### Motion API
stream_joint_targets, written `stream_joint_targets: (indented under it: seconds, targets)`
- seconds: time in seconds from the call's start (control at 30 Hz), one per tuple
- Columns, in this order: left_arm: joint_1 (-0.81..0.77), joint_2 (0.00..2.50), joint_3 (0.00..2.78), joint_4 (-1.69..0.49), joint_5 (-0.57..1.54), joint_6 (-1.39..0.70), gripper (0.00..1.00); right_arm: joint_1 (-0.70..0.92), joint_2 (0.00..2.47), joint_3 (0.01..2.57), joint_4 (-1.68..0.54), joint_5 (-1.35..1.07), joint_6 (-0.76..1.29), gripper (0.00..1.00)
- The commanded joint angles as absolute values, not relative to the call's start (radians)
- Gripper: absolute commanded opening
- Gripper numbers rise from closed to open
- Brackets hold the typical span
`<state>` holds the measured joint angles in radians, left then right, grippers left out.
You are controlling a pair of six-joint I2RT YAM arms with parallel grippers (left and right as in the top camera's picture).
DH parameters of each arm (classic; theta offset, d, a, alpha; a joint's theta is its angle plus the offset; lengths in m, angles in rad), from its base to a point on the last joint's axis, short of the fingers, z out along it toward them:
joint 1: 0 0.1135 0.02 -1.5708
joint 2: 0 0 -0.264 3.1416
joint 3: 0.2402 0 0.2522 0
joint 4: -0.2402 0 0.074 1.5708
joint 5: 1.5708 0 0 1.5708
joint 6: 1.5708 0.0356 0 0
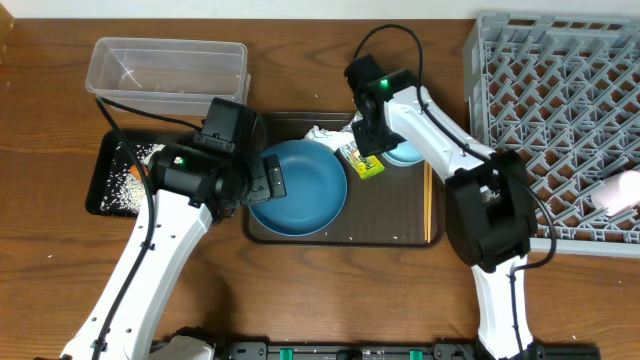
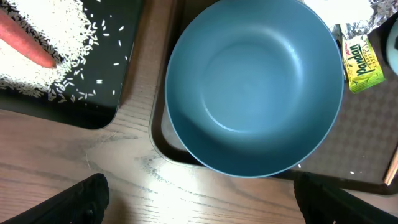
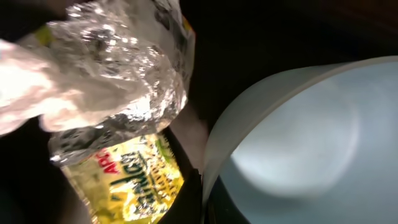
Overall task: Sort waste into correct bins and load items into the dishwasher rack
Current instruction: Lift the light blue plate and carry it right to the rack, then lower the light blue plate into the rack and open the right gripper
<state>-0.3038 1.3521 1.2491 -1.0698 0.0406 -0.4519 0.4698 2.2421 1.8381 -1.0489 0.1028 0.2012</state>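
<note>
The dark blue plate lies on the left of the brown serving tray and fills the left wrist view. My left gripper is open and empty at the plate's near left edge, its fingers wide apart. My right gripper is shut on the rim of the small light blue bowl, the rim pinched between its fingers. The silver and yellow-green wrapper lies beside the bowl and is close in the right wrist view. The white tissue lies next to the wrapper.
The black tray at the left holds rice and the carrot. The clear tub stands behind it. The chopsticks lie along the brown tray's right edge. The grey rack at the right holds the white cup.
</note>
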Motion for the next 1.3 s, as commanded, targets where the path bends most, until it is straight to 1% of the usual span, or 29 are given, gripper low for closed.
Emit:
stream_joint_targets:
  seconds: [0.0,0.3,0.5,0.63,0.73,0.8,0.93,1.1,1.27]
  targets:
    - [-0.305,1.354,1.246,-1.073,0.022,-0.465,0.98,0.482,2.151,1.852,-1.042,0.098,0.225,0.01]
    - [-0.305,1.354,1.246,-1.073,0.022,-0.465,0.98,0.445,1.943,1.852,-0.996,0.070,0.232,0.01]
    - [-0.305,1.354,1.246,-1.073,0.022,-0.465,0.98,0.331,1.816,1.852,-0.934,0.052,0.238,0.01]
    - [-0.305,1.354,1.246,-1.073,0.022,-0.465,0.98,0.193,1.786,1.852,-0.901,0.024,0.228,0.01]
    - [-0.305,1.354,1.246,-1.073,0.022,-0.465,0.98,0.064,1.787,1.850,-0.875,-0.114,0.228,0.01]
    - [-0.305,1.354,1.246,-1.073,0.022,-0.465,0.98,-0.045,1.791,1.849,-0.836,-0.266,0.228,0.01]
    - [-0.305,1.354,1.246,-1.073,0.022,-0.465,0.98,-0.205,1.804,1.849,-0.725,-0.465,0.228,0.01]
    - [-0.305,1.354,1.246,-1.073,0.022,-0.465,0.98,-0.354,1.830,1.849,-0.628,-0.497,0.230,0.01]
    - [-0.305,1.354,1.246,-1.073,0.022,-0.465,0.98,-0.450,1.882,1.849,-0.592,-0.504,0.235,0.01]
